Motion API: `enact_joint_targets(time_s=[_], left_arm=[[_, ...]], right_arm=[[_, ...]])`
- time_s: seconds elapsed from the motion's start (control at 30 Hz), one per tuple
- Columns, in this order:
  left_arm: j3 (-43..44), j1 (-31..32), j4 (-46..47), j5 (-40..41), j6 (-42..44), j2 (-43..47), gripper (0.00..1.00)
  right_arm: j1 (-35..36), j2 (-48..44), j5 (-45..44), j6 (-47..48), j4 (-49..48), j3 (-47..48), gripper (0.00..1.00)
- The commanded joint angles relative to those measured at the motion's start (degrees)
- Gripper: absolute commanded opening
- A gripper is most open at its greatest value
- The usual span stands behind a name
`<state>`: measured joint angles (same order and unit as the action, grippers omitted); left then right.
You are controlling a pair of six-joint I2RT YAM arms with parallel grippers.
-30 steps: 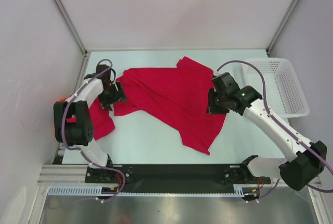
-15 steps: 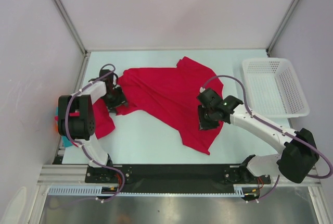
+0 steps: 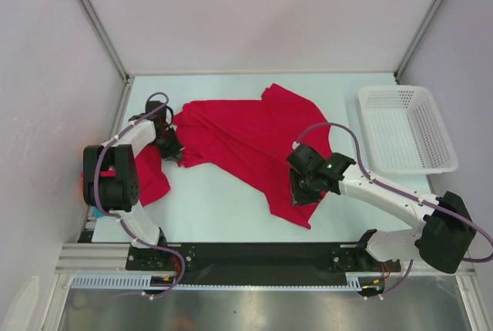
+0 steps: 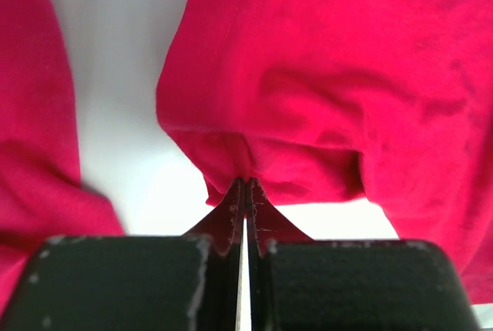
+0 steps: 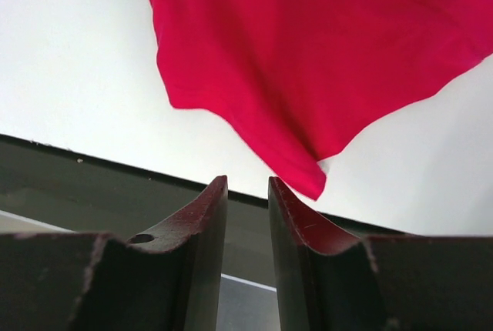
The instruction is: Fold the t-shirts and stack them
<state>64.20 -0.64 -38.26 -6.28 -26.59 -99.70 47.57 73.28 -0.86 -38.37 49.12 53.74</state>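
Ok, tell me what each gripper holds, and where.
Left gripper pinches a bunched fold at the spread t-shirt's edge. Right gripper holds nothing, jaws slightly apart.

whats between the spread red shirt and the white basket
In the top view, bare table separates the red shirt from the basket. The right arm's purple cable loops over that gap's near end.

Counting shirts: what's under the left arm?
More red cloth, apart from the spread t-shirt that the left claw pinches. The arm covers part of it, so its shape is unclear.
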Motion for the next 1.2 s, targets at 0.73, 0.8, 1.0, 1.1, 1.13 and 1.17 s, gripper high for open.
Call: enact_joint_targets(time_s=[0.73, 0.8, 1.0, 1.1, 1.13, 1.17], left_arm=[[-4.97, 0.12, -10.43, 0.84, 5.93, 22.18, 0.03], [-4.7, 0.2, -10.34, 0.75, 6.02, 22.09, 0.03], [-4.96, 0.12, -9.91, 0.48, 6.46, 21.39, 0.03], [-5.67, 0.12, -9.47, -0.04, 6.64, 21.21, 0.03], [-5.84, 0.03, -9.38, -0.13, 6.72, 21.21, 0.03], [-6.11, 0.2, -9.29, -0.22, 6.73, 21.21, 0.03]], right_arm=[[11.4, 3.89, -4.23, -10.94, -2.36, -8.03, 0.39], [11.49, 4.68, -4.93, -10.85, -2.45, -8.03, 0.39], [11.49, 6.97, -8.62, -10.32, -0.7, -5.93, 0.4], [11.58, 6.8, -11.08, -10.23, 1.5, -4.52, 0.41], [11.58, 6.53, -11.61, -10.15, 2.02, -3.65, 0.41], [11.58, 6.18, -12.92, -10.15, 2.72, -3.38, 0.42]])
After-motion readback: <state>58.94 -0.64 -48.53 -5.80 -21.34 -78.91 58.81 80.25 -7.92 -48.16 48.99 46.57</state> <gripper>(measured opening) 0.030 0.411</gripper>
